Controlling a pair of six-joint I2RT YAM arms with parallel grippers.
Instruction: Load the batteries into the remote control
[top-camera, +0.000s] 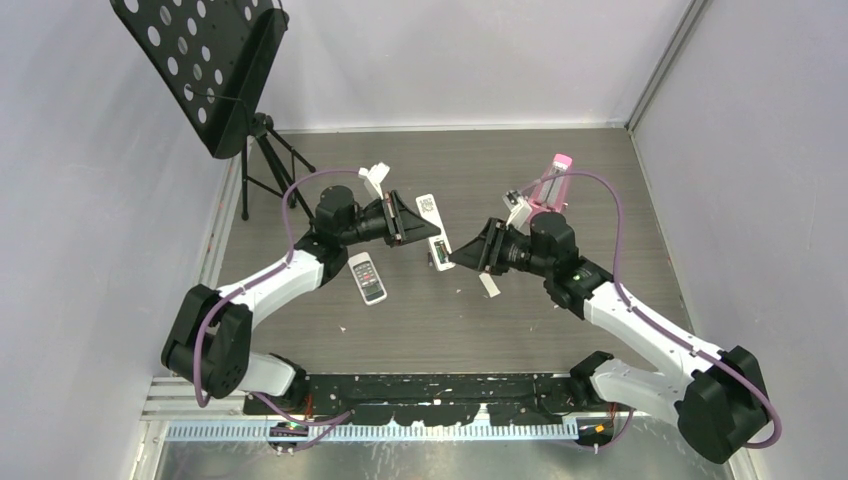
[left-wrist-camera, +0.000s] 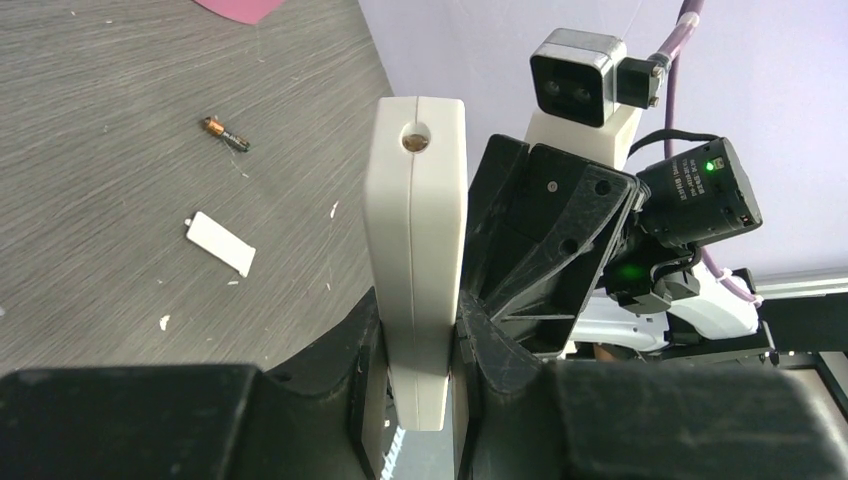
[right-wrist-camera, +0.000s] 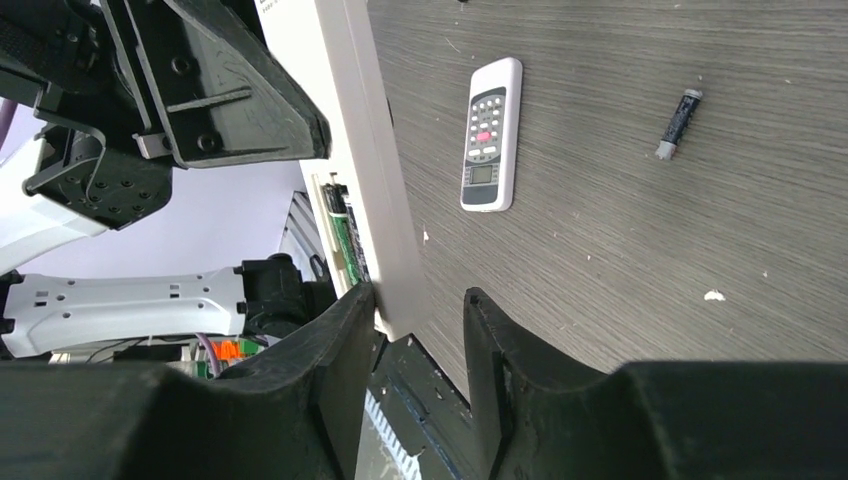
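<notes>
I've got the left gripper (left-wrist-camera: 418, 320) pinching the remote control (left-wrist-camera: 415, 200) on edge above bench centre, so its open compartment (right-wrist-camera: 343, 235) stays reachable. Right gripper (right-wrist-camera: 418, 305) is spread loosely round its end. A spare battery (right-wrist-camera: 680, 122) lies mid-bench.

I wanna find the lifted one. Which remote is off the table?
The plain white remote pinched in the left claw. The buttoned remote lies flat on the table, screen up.
</notes>
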